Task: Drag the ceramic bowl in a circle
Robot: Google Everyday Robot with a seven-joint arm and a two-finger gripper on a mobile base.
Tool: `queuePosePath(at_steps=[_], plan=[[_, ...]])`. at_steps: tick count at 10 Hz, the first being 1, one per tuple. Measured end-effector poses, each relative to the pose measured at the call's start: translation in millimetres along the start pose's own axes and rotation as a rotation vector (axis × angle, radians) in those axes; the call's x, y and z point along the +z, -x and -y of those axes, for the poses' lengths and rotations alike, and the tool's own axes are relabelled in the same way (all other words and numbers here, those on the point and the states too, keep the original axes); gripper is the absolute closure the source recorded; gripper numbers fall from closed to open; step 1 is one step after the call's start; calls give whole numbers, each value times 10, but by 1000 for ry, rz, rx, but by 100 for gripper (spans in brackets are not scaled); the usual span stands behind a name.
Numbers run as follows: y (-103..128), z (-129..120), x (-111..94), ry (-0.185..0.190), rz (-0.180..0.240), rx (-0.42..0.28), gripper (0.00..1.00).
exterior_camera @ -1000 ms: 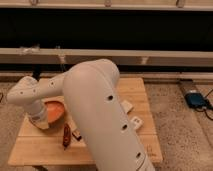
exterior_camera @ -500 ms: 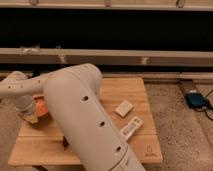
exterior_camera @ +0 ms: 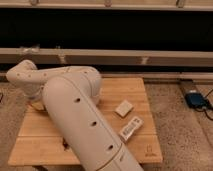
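My white arm (exterior_camera: pixel 75 110) rises from the bottom middle of the view, bends over the wooden table (exterior_camera: pixel 147 145) and folds back to the left, ending in a rounded joint (exterior_camera: pixel 25 76) over the table's left end. The ceramic bowl is hidden behind this arm. My gripper is also hidden behind the arm, somewhere at the left side of the table, and it is shut. What it touches does not show.
A small beige packet (exterior_camera: pixel 124 108) and a white wrapped bar (exterior_camera: pixel 131 128) lie on the right half of the table. A small dark item (exterior_camera: pixel 65 145) peeks out beside the arm near the front edge. A blue device (exterior_camera: pixel 196 100) sits on the floor at right.
The arm has swung across the left of the table. The orange bowl showed beside the arm a second ago, only a sliver half a second ago, and is now fully covered.
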Motion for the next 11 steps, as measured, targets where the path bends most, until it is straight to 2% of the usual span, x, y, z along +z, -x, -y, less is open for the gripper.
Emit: queuePosePath(at_steps=[1, 2, 3, 6, 9, 11], plan=[[-98, 92, -1, -2, -3, 24, 99], [-358, 288, -3, -11, -14, 81, 90], [-609, 364, 18, -14, -29, 124, 78], [-1132, 302, 120, -8, -68, 200, 48], [-1286, 75, 167, 27, -75, 202, 22], [-1201, -83, 134, 46, -62, 181, 20]])
